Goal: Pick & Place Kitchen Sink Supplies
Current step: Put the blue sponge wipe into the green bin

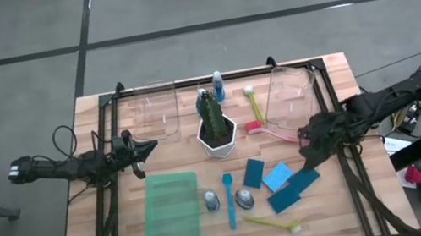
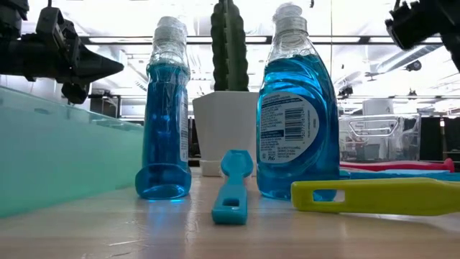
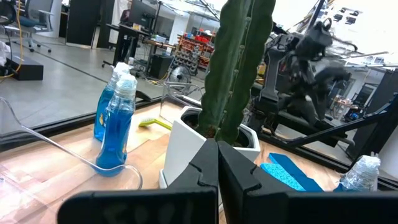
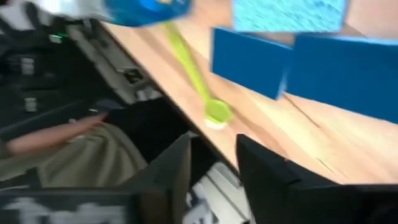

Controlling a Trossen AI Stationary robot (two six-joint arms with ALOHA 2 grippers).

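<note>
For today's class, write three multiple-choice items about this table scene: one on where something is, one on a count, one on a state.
1. Where does the cactus in its white pot stand?
A. On the green tray
B. Between the two clear bins
C. At the table's front edge

2. How many flat blue sponges lie on the table?
A. One
B. Three
C. Six

3. How are the left gripper's fingers?
A. Shut, holding nothing
B. Shut on a brush
C. Wide open

Answers:
1 B: the high view shows the left clear bin and the right clear bin either side of it.
2 B: a dark sponge, a light sponge and a long dark sponge lie together.
3 A: the left wrist view shows its fingers pressed together, empty.
</note>
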